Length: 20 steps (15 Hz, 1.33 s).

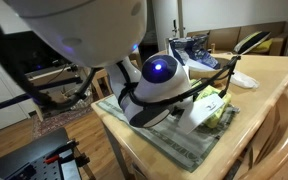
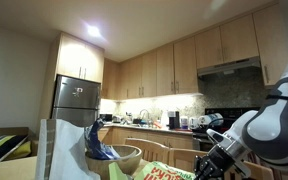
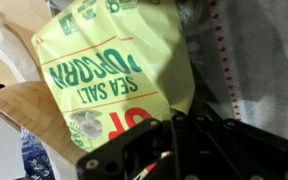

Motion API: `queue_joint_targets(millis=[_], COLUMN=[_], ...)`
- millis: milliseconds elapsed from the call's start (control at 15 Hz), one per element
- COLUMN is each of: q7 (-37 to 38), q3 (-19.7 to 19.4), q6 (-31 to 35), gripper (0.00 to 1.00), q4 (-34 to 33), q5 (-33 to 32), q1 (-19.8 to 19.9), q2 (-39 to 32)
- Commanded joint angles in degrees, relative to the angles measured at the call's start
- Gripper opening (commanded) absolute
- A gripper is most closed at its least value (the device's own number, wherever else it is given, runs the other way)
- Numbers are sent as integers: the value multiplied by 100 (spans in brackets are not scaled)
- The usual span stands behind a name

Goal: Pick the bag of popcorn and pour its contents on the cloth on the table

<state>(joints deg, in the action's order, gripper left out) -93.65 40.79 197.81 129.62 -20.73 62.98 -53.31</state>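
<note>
The bag of popcorn (image 3: 114, 70) is lime-green with "sea salt popcorn" lettering and lies flat on the cloth (image 3: 254, 60), a grey woven runner. My gripper (image 3: 187, 117) comes in from the bottom of the wrist view, and its dark fingers are shut on a folded edge of the bag. In both exterior views the gripper (image 1: 197, 100) (image 2: 212, 163) is down at the bag (image 1: 216, 106) (image 2: 169, 172) on the cloth (image 1: 179, 145), which lies on the blond wooden table (image 1: 274, 85). The contents are hidden inside the bag.
A blue-and-white bag (image 2: 96, 148) and a wooden bowl (image 2: 124, 160) stand beside the popcorn bag. Clutter (image 1: 196, 48) sits at the table's far end, with a white object (image 1: 242, 80) nearby. A wooden chair back (image 1: 284, 135) rises at the table's near side.
</note>
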Motion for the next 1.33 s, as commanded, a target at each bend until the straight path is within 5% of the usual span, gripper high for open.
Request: queue_joint_targets(millis=[0, 67, 133, 200, 333, 400, 467, 600, 933, 1267], q7=[165, 191, 820, 347, 494, 1067, 643, 1430, 1105, 940], q3=[291, 384, 275, 569, 723, 519, 691, 391, 1163, 2074], q6=[0, 2, 2, 2, 2, 2, 2, -344, -1747, -2462], gripper=[0, 0, 0, 0, 0, 0, 0, 0, 0, 0], q4=[507, 702, 783, 1000, 1390, 1541, 1764, 2028, 2548, 2732], q5=[361, 400, -240, 284, 221, -365, 145, -536, -427, -376], q1=[337, 465, 520, 757, 1034, 990, 1106, 1005, 1771, 2566], q2=[619, 789, 1006, 1141, 1568, 1856, 2040, 2553, 3240, 3838])
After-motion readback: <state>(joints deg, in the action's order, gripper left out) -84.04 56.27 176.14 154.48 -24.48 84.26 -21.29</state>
